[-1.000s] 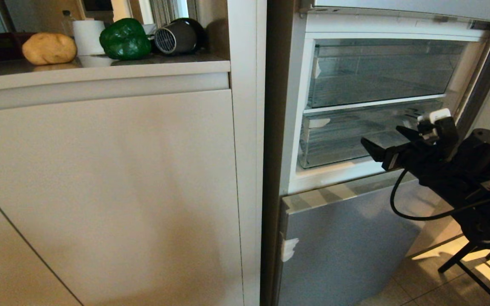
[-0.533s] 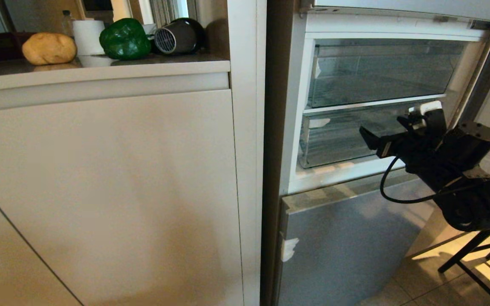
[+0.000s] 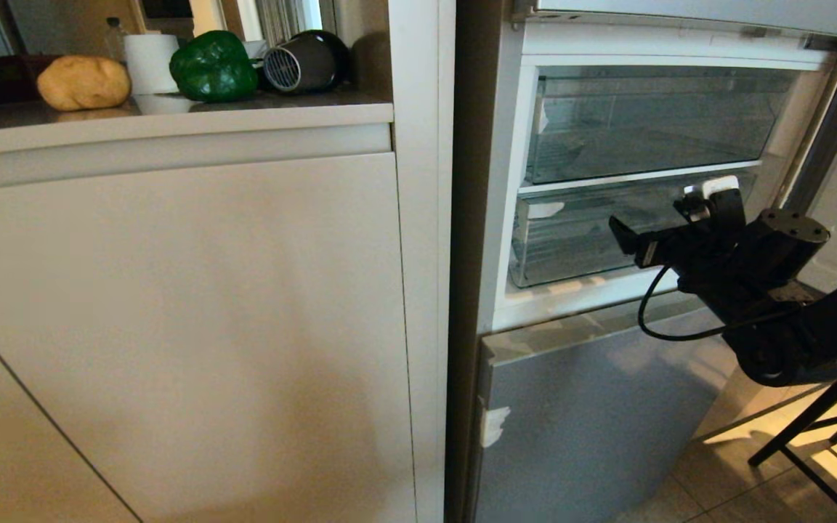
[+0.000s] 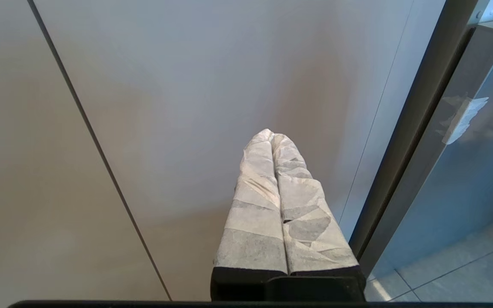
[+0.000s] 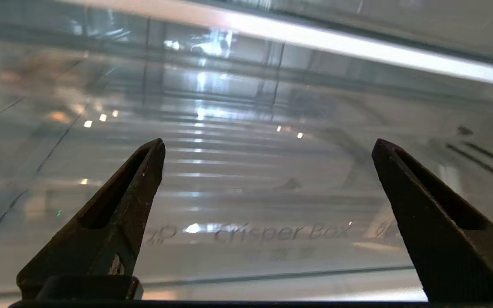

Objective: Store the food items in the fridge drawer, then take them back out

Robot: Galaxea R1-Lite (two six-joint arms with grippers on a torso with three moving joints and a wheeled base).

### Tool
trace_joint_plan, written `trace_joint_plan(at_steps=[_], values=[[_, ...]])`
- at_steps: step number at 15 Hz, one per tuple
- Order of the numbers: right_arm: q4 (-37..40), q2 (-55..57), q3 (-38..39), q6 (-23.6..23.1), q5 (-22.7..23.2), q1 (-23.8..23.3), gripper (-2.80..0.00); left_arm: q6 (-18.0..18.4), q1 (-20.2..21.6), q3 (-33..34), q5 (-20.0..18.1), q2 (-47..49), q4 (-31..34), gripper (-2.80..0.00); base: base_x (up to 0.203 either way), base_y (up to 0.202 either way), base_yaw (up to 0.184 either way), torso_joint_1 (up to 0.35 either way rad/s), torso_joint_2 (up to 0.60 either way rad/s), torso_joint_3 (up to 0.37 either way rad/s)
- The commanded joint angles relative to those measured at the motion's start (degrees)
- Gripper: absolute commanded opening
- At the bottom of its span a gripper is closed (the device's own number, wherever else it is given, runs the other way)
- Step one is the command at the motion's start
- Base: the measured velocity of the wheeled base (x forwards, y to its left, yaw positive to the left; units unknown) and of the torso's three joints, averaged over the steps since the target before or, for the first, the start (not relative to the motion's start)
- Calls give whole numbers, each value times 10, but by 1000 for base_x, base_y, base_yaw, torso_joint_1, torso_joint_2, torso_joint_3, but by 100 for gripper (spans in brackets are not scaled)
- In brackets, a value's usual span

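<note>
On the grey countertop (image 3: 171,116) at the far left of the head view, the rounded tan-yellow potato-like lump (image 3: 83,82) is seen resting, and just beside it to the right, past a white roll (image 3: 151,62), the glossy, lumpy green bell pepper (image 3: 213,67) is seen; neither has been stored yet. Below them, the beige cabinet door (image 3: 186,327) is faced by the parked left gripper (image 4: 272,136), whose white-wrapped fingers (image 4: 255,201) are pressed together and hold nothing.

Further right, inside the opened silver-grey fridge (image 3: 593,421), two clear plastic bins are stacked. The lower one, the wide, shallow clear fridge drawer (image 3: 571,240) with a ribbed bottom, is shut in its slot. The right gripper (image 3: 651,236) is held close before its front wall, with its dark pointed fingers (image 5: 118,214) spread wide and nothing between them.

The step in hand is judged to be opening the drawer. It would be done well if the upper front lip were taken between the fingers, the pinch made near the drawer's middle, and the pull kept straight and level, so that the bin is not skewed on its runners.
</note>
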Motion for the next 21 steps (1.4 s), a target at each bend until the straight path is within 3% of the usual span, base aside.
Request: trace_joint_plan(at_steps=[1, 15, 21], values=[[-5, -2, -6, -1, 0, -1, 0, 0, 0, 6, 0, 0, 0, -280, 0, 0, 0, 0, 0, 0], [-6, -2, -23, -23, -25, -2, 0, 0, 0, 6, 0, 0, 0, -280, 0, 0, 0, 0, 0, 0], [-39, -27, 25, -42, -25, -2, 0, 0, 0, 6, 0, 0, 0, -280, 0, 0, 0, 0, 0, 0]])
